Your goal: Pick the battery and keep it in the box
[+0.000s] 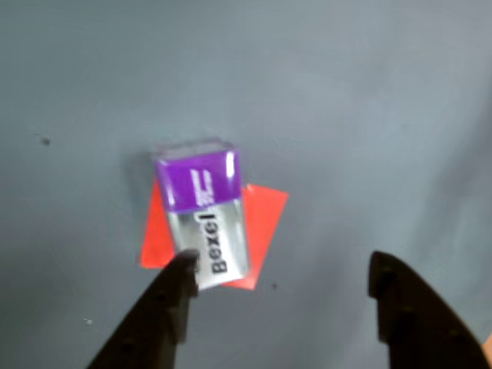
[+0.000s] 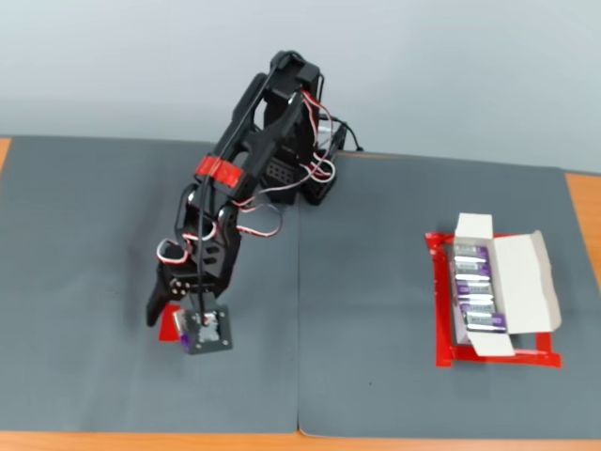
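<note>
Grey mat (image 2: 113, 235) — battery (image 1: 204, 219) between spread pincer (image 1: 280, 277)

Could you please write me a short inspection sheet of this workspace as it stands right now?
Surface: dark grey mat in two pieces on a wooden table, orange at the edges.
Job's things: battery lying on a red tape patch; white box open inside a red tape frame, with several identical batteries in it.
Clutter: nothing seen.
Gripper: gripper open, low over the battery, one finger overlapping its edge in the wrist view.
Cables: red, white and black wires looped along the arm.
Surroundings: plain pale wall behind.
</note>
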